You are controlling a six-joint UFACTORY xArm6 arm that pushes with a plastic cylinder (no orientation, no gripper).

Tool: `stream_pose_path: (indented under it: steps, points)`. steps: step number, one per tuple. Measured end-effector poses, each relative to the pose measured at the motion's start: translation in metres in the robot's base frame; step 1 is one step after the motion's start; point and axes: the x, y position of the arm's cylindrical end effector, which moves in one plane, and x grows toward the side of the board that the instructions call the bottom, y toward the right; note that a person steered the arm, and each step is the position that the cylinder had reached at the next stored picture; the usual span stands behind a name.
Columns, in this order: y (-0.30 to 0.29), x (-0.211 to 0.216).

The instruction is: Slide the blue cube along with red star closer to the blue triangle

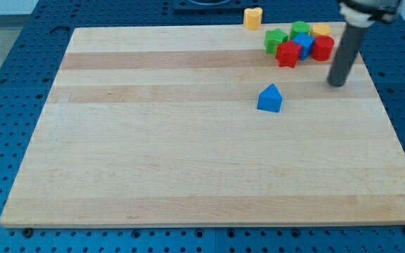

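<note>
Wooden board (pixel 188 154); my tip (pixel 337 84), gripperless, right of clustered blue cube (pixel 303 44), not touching red star (pixel 287 54).

1. No text, label, brand, number or sign can be read anywhere in the camera view.
2. The wooden board (pixel 188 161) shows only its grain and lighter and darker stripes; no print stands on it.
3. The blue perforated table (pixel 5 105) around the board shows only rows of holes, no marking.
4. The coloured blocks near the far right corner of the board have plain faces, with no letters or numbers on them.
5. The dark rod near the right edge is plain, and my tip (pixel 337 84) carries no writing.
</note>
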Motion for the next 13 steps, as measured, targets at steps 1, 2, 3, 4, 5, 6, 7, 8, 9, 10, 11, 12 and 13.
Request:
stream_pose_path:
  steps: [1, 2, 3, 4, 5, 6, 7, 8, 9, 10, 11, 12, 13]
  points:
    - [0.049, -0.052]
    - [0.059, -0.092]
    - [0.027, -0.104]
    - [-0.046, -0.1]
    - [-0.136, -0.074]
    - [-0.194, -0.044]
    - [-0.208, -0.035]
    - [-0.208, -0.037]
    - [-0.212, -0.036]
    - [-0.218, -0.012]
    - [-0.205, -0.008]
    - [-0.192, -0.008]
    - [-0.175, -0.025]
